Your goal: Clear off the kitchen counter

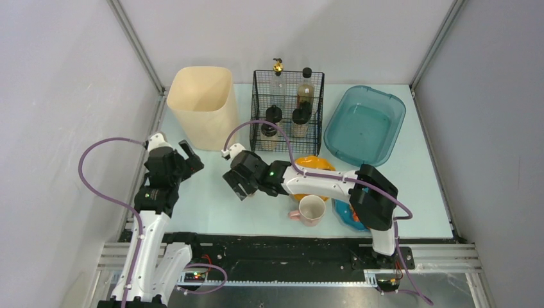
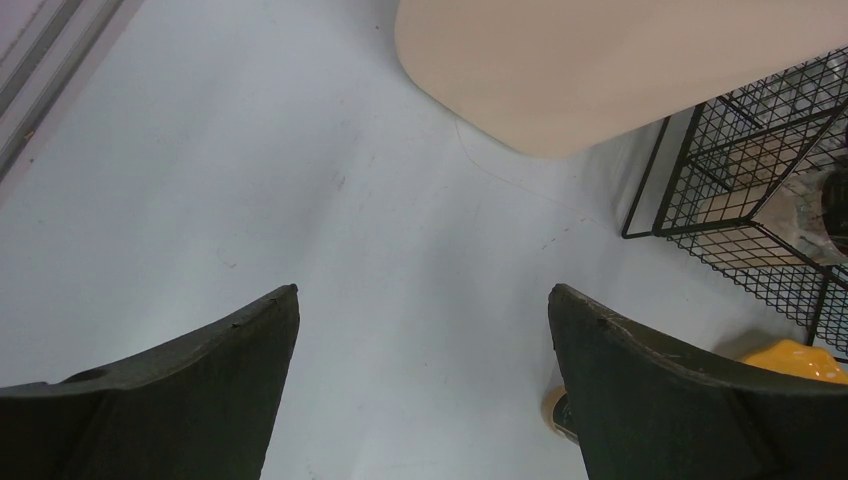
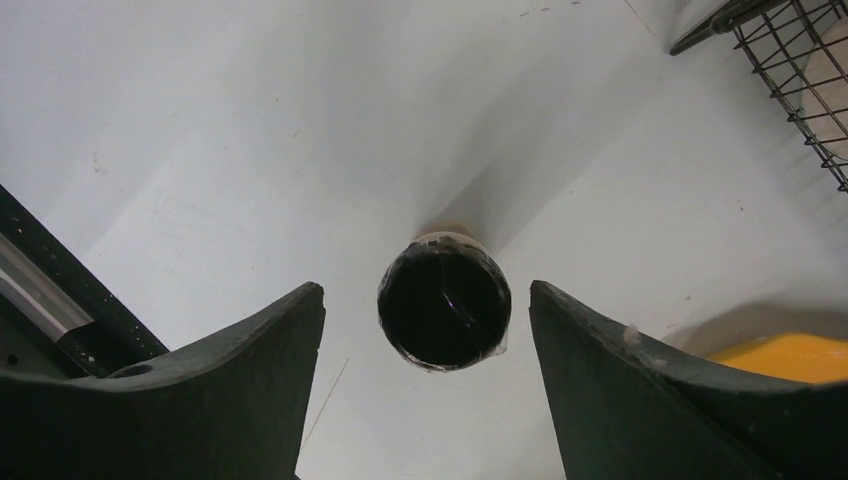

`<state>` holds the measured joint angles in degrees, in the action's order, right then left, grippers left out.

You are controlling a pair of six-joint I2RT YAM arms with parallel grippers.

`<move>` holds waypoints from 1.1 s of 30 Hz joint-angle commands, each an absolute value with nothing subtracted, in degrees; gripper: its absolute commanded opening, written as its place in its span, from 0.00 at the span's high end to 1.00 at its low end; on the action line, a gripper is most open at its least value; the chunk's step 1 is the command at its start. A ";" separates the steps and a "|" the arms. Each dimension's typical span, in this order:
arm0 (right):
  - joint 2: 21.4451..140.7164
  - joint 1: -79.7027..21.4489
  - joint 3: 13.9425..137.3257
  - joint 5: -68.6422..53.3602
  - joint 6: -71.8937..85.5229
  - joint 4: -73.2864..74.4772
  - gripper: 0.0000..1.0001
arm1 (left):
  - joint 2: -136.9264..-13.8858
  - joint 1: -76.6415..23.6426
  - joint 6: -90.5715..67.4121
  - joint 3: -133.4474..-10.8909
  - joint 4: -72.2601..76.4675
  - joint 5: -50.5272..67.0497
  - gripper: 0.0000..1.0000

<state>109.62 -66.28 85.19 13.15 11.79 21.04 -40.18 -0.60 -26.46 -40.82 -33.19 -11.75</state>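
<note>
The pale mint-blue kitchen counter holds several items. My right gripper is open and hovers at the counter's middle left. In the right wrist view it stands open over an upright bottle with a black cap, seen from above; the cap lies between the two fingers without touching them. In the top view the bottle is hidden under this gripper. My left gripper is open and empty over bare counter, in front of the beige bin.
A beige bin stands at the back left, a black wire basket of bottles at the back middle and a teal tub at the back right. An orange dish, a pink mug and a blue plate lie under the right arm.
</note>
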 commanded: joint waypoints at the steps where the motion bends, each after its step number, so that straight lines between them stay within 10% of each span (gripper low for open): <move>1: 110.96 -66.62 87.09 14.00 11.41 17.60 0.22 | -40.27 -0.18 -25.35 -42.77 -32.13 -11.14 0.02; 23: 101.51 -66.61 84.02 14.39 9.10 15.16 0.68 | -40.97 1.42 -25.57 -42.89 -32.13 -10.85 0.02; 33: 89.76 -64.05 83.01 18.89 5.30 15.27 0.71 | -41.29 1.54 -25.49 -42.92 -32.15 -10.71 0.02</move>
